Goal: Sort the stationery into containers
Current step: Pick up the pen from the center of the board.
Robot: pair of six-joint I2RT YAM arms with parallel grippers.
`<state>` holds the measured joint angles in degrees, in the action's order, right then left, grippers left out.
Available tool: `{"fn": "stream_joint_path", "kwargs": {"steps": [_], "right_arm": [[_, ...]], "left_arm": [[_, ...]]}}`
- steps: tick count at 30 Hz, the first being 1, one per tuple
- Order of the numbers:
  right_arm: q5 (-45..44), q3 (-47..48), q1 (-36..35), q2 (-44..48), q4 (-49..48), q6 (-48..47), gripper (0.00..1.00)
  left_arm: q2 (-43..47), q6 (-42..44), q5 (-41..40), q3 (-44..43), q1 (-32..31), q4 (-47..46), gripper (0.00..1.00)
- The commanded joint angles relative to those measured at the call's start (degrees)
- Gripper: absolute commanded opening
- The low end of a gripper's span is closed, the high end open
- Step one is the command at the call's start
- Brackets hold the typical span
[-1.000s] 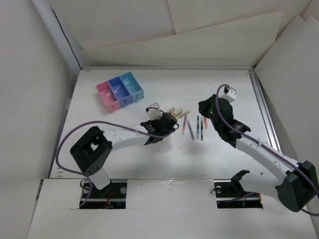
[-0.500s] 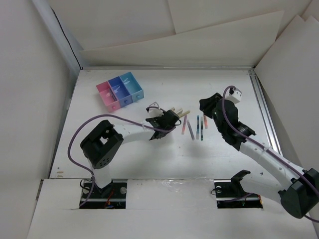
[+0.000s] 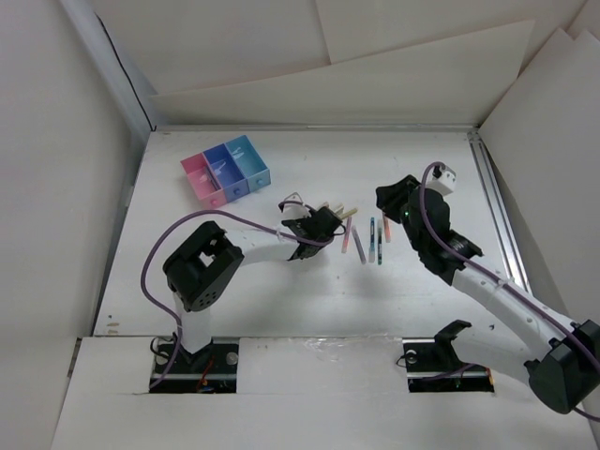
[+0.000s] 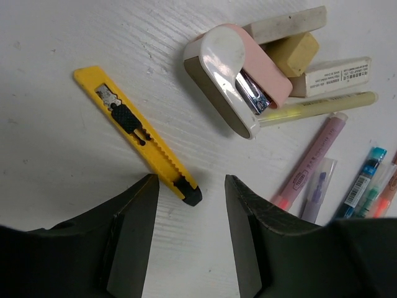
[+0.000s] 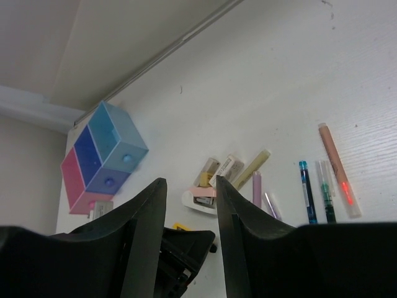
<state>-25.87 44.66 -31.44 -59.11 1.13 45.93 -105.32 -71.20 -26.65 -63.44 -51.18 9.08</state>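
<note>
My left gripper [image 4: 190, 211] is open and low over the table, and the black end of a short yellow-black stick [image 4: 133, 127] lies between its fingertips. Just beyond it are a pink-white stapler [image 4: 239, 77], tan eraser blocks [image 4: 291, 49], a pale yellow pen [image 4: 316, 107] and pink, purple and blue pens [image 4: 310, 164]. In the top view this gripper [image 3: 316, 227] sits at the pile's left edge. My right gripper [image 3: 394, 201] is open and empty, raised right of the pens [image 3: 370, 239]. The pink, dark blue and light blue containers [image 3: 225, 171] stand far left.
White walls close in the table on three sides. A metal rail [image 3: 497, 211] runs along the right edge. The right wrist view shows the containers [image 5: 102, 155] at the left, the stationery pile [image 5: 229, 177] and an orange pen [image 5: 338, 171] at the right.
My left gripper has come down a little at the stationery pile and turned slightly. My right arm shifted slightly a second ago, then stayed still.
</note>
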Motion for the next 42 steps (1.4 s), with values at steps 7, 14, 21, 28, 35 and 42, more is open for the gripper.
{"fn": "stream_joint_path", "kwargs": {"steps": [7, 14, 21, 28, 35, 42], "right_arm": [[0.73, -0.63, 0.77, 2.25, -0.95, 0.21, 0.44], [0.73, -0.63, 0.77, 2.77, -0.95, 0.21, 0.44], [1.26, -0.63, 0.77, 3.3, -0.95, 0.21, 0.44], [1.79, -0.63, 1.29, 2.69, -0.95, 0.21, 0.44], [1.79, -0.63, 1.29, 2.69, -0.95, 0.21, 0.44], [2.31, -0.63, 1.29, 2.69, -0.95, 0.21, 0.44]], "left_arm": [[-1.3, -2.72, -2.53, -0.98, 0.47, 6.2, 0.37], [-0.24, 0.44, -3.58, 0.07, 0.47, 11.12, 0.31], [-0.24, 2.82, -5.34, 0.59, 1.16, 14.82, 0.25], [3.27, 5.8, -5.34, 3.41, 1.78, 10.36, 0.41], [-0.76, 9.93, -6.22, -1.24, 1.78, 12.97, 0.44], [-5.16, 15.02, -7.36, -5.29, 1.78, 12.98, 0.41]]}}
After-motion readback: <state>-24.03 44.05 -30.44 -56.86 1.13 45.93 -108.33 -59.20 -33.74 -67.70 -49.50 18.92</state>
